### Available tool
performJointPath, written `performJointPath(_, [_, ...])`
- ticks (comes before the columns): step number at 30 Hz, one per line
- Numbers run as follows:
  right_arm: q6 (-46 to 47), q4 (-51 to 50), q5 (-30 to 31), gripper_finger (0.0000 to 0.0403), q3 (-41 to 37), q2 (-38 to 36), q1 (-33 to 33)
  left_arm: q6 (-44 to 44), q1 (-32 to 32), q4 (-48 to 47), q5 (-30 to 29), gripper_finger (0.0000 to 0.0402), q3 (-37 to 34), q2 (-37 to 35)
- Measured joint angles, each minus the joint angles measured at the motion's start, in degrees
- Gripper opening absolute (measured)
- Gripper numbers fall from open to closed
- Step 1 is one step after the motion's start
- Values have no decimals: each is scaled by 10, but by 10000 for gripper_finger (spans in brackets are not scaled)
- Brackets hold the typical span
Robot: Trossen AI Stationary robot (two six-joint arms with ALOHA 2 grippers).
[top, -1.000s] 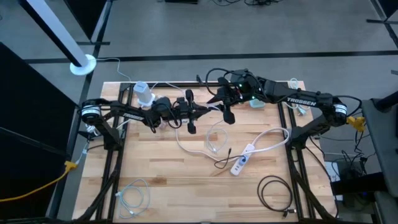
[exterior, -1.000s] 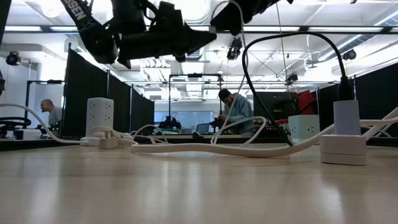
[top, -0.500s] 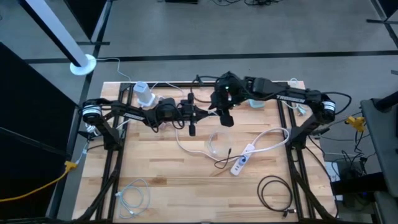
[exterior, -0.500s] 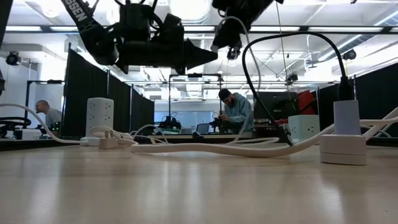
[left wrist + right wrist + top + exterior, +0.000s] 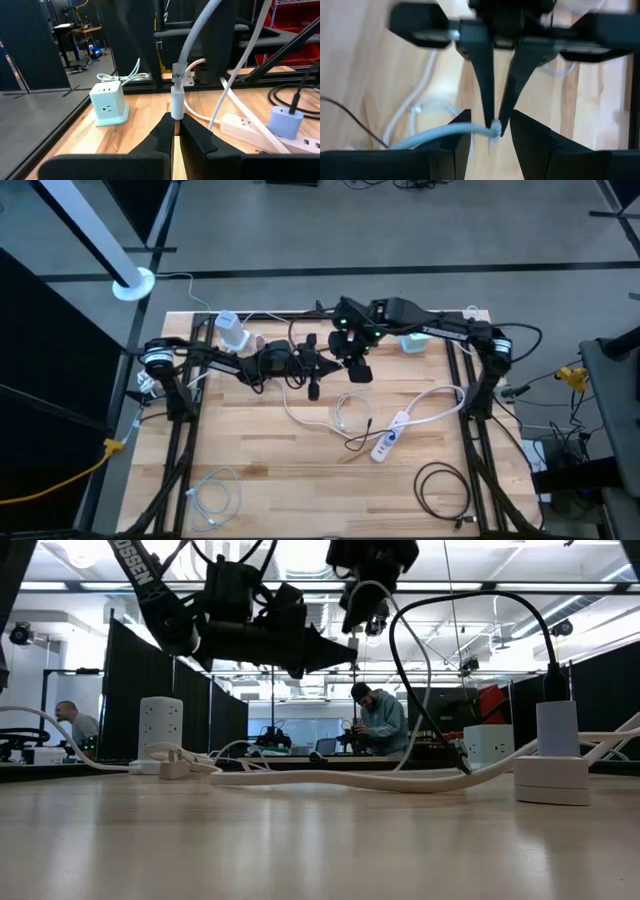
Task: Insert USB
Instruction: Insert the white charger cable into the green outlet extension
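Note:
A white USB cable ends in a white plug (image 5: 176,102). My left gripper (image 5: 332,366) is shut on that plug above the middle of the table. The cable loops down onto the wood (image 5: 345,410). My right gripper (image 5: 356,366) hovers right next to the left one, pointing down and open. In the right wrist view its two fingers (image 5: 457,132) stand on either side of the plug end (image 5: 495,129), and the cable runs across one finger; I cannot tell whether it touches. A white power strip (image 5: 392,435) lies on the table toward the near right. My left gripper pinches the white plug by its lower end (image 5: 176,116) between its two fingertips (image 5: 162,131). The fingers come in level from the table's left. The plug is lifted clear and stands upright, with the cable leaving its top and hanging in a slack loop (image 5: 410,650).
A mint cube adapter (image 5: 412,345) sits at the far right and a white charger (image 5: 232,330) at the far left. A coiled black cable (image 5: 440,485) lies near right and a thin white cable (image 5: 215,495) near left. People work in the room behind (image 5: 380,720).
My right arm has come down and turned, bringing its gripper in over the plug at the left gripper's tips. My left gripper has shifted slightly right and dipped, staying shut on the plug.

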Motion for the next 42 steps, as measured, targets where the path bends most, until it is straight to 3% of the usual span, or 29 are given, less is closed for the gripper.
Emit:
performJointPath(9, [-31, -120, 53, 123, 120, 78, 0, -2, 1, -14, 0, 6, 8, 6])
performJointPath(26, [-61, -125, 56, 91, 120, 82, 9, -18, 0, -18, 0, 6, 8, 6])
performJointPath(33, [-49, -151, 122, 79, 120, 82, 9, -17, 0, -28, 0, 6, 8, 6])
performJointPath(42, [-81, -135, 78, 84, 118, 82, 16, -2, 1, -56, -3, 6, 8, 6])
